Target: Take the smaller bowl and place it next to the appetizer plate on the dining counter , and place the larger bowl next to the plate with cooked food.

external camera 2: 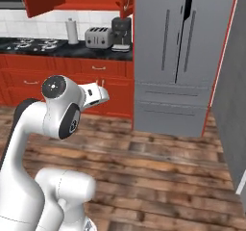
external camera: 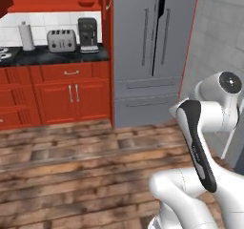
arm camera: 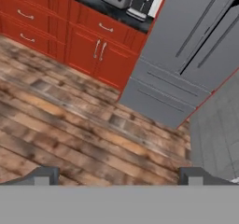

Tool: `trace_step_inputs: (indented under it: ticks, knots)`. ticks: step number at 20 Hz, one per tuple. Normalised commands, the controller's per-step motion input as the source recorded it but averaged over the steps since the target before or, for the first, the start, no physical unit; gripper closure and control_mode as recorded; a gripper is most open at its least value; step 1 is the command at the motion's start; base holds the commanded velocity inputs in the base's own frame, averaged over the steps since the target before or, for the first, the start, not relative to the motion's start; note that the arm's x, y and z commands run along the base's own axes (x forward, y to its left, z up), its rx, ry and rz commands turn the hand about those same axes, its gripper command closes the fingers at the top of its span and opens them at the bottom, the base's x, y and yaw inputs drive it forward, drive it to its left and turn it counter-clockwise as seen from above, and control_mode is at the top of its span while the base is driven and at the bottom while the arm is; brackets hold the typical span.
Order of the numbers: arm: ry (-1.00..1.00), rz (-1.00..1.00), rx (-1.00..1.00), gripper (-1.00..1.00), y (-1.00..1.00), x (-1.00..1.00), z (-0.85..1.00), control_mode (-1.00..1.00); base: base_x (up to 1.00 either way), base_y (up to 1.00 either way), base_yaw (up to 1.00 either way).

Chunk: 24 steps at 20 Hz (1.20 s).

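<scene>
Two rear base views and a downward hand view, all toward the grey fridge (external camera: pixel 152 51).

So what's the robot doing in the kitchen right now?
Nothing is being carried yet. The robot arm is folded up over the wooden floor, and its gripper is open and empty. It faces the grey fridge, with red cabinets beside it and a toaster, coffee machine and paper towel roll on the black counter. The bowls and plates it needs are not visible here.
</scene>
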Motion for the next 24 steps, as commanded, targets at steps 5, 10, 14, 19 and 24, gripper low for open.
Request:
trace_step_inputs:
  ticks: [5, 10, 14, 19, 24]
  knots:
    - [0.0, 0.0, 0.0, -1.0, 0.0, 0.0, 0.0, 1.0, 1.0, 0.0, 0.0]
    - [0.0, 0.0, 0.0, -1.0, 0.0, 0.0, 0.0, 1.0, 1.0, 0.0, 0.0]
    - [0.0, 0.0, 0.0, -1.0, 0.0, 0.0, 0.0, 1.0, 1.0, 0.1, 0.0]
    - [0.0, 0.0, 0.0, -1.0, 0.0, 0.0, 0.0, 1.0, 0.86, 0.57, 0.0]
    - [0.0, 0.0, 0.0, -1.0, 0.0, 0.0, 0.0, 1.0, 0.72, 0.77, -0.02]
